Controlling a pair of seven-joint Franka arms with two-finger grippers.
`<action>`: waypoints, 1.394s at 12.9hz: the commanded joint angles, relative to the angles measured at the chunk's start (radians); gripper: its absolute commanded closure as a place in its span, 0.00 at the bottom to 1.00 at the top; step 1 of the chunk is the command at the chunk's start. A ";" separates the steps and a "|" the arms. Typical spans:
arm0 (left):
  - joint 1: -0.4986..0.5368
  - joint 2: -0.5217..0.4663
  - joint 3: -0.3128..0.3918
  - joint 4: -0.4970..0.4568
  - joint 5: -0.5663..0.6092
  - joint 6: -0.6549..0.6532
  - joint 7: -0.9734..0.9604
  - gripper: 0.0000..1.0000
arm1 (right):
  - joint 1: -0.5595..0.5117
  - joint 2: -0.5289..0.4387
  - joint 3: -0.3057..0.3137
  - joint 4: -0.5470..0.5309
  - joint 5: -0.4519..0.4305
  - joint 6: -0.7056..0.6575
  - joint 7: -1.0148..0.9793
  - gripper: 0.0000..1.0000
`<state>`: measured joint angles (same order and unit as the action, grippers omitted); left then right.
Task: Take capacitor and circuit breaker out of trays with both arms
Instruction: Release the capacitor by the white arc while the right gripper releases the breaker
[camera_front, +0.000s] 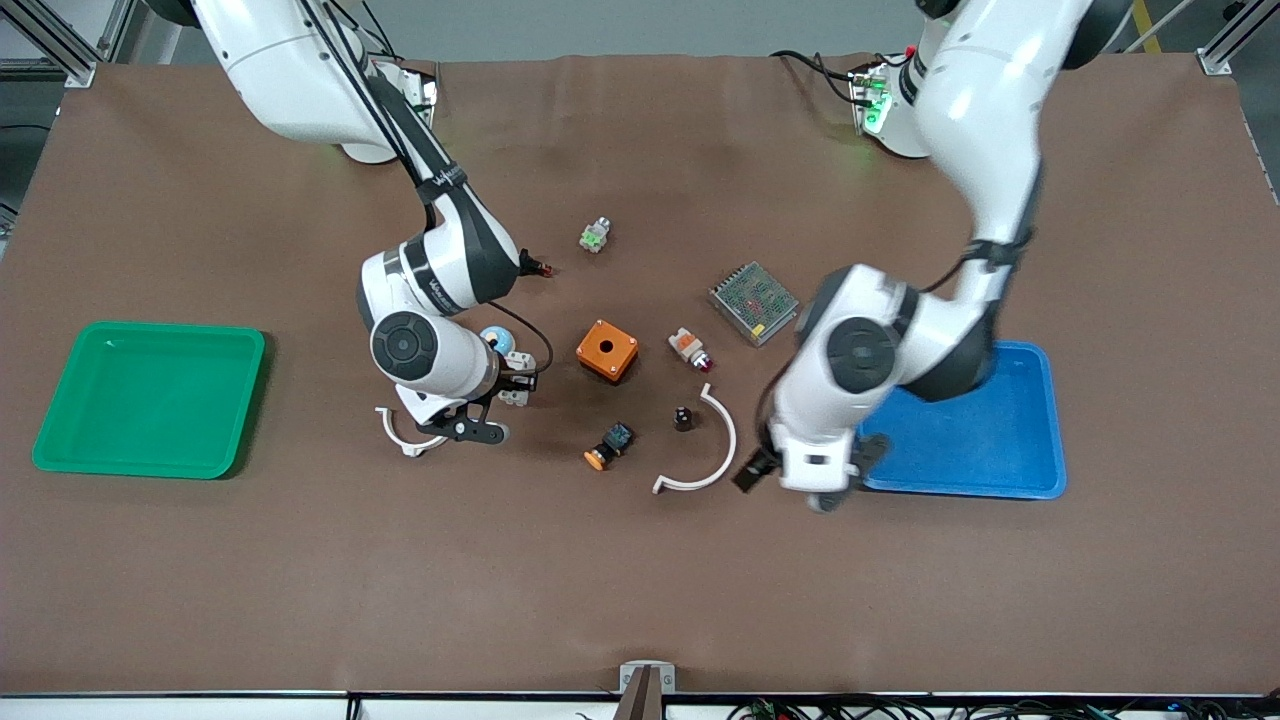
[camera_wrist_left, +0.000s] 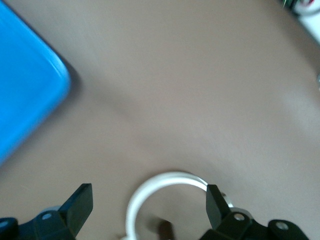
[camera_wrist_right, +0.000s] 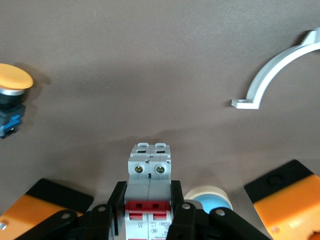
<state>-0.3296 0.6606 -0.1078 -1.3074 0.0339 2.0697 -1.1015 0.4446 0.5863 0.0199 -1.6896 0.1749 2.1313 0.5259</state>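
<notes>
The breaker (camera_wrist_right: 149, 200), a light grey block with red levers, sits between the fingers of my right gripper (camera_wrist_right: 148, 205), which is shut on it. In the front view this gripper (camera_front: 512, 388) and the breaker (camera_front: 517, 385) are beside a blue-topped button (camera_front: 497, 340). The capacitor (camera_front: 684, 418) is a tiny black cylinder on the table inside a large white arc (camera_front: 712, 452). My left gripper (camera_front: 812, 480) is open and empty over the table between that arc and the blue tray (camera_front: 1010, 470). In the left wrist view its jaws stand wide apart (camera_wrist_left: 149, 210) above the arc (camera_wrist_left: 150, 187) and the blurred capacitor (camera_wrist_left: 165, 229).
A green tray (camera_front: 60, 400) lies at the right arm's end. An orange box (camera_front: 606, 350), an orange-capped button (camera_front: 608, 445), a white-orange part (camera_front: 690, 348), a grey mesh unit (camera_front: 754, 300), a green-silver part (camera_front: 595, 235) and a second white arc (camera_front: 400, 432) lie mid-table.
</notes>
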 joint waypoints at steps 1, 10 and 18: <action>0.085 -0.105 0.008 -0.033 0.012 -0.135 0.231 0.00 | 0.014 0.018 -0.008 0.007 0.023 0.022 0.010 0.76; 0.271 -0.275 0.014 -0.041 0.120 -0.276 0.609 0.00 | 0.011 -0.034 -0.009 0.025 0.018 -0.101 0.062 0.00; 0.357 -0.423 0.005 -0.072 0.113 -0.413 0.784 0.00 | -0.177 -0.452 -0.017 -0.048 0.011 -0.513 -0.102 0.00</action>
<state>0.0137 0.2960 -0.0889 -1.3316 0.1362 1.6721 -0.3438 0.3365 0.2399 -0.0075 -1.6521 0.1748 1.6406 0.5078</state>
